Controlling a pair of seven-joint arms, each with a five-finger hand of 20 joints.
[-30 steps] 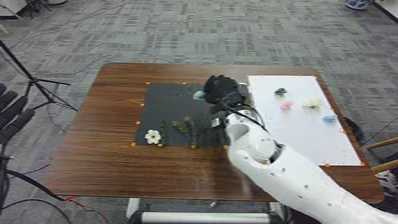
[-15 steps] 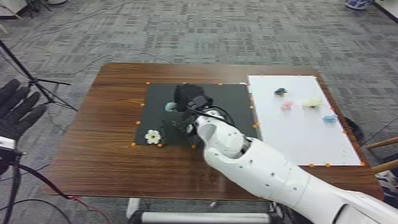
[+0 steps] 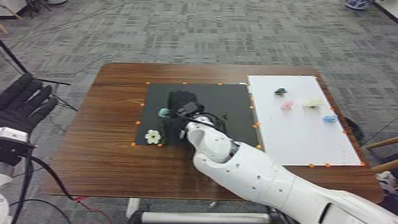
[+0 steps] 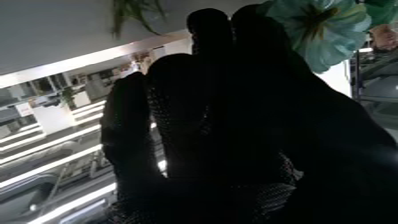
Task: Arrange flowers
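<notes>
- Head view: your right hand [image 3: 180,104] is over the black mat [image 3: 233,94]. Across the last second it has swung from the mat's right part towards its left, bringing the teal bloom [image 3: 163,113] along.
- That shared travel tells you the bloom is in your grasp, by the look of it pinched in the right hand. It sits at the hand's left side, above the mat and near the white flower [image 3: 153,136], which hasn't shifted.
- For the task, you seem to be in the placing step: the bloom looks close to its spot beside the white one. Your next move likely calls for a small alignment, a gentle lowering and a clean release; a hasty one could nudge the white flower or crease petals.
- On the white sheet [image 3: 305,142], the dark bloom [image 3: 281,92], pink bloom [image 3: 287,105], pale yellow bloom [image 3: 312,103] and blue bloom [image 3: 330,119] lie apart from one another, so you probably have more to place.
- Your left hand [image 3: 25,102] has shifted a little beside the tabletop [image 3: 93,125]; its fingers are spread, holding nothing.
- Right wrist view: the teal petals spread against your gloved fingertips, with a green sprig [image 4: 127,14] farther off.
</notes>
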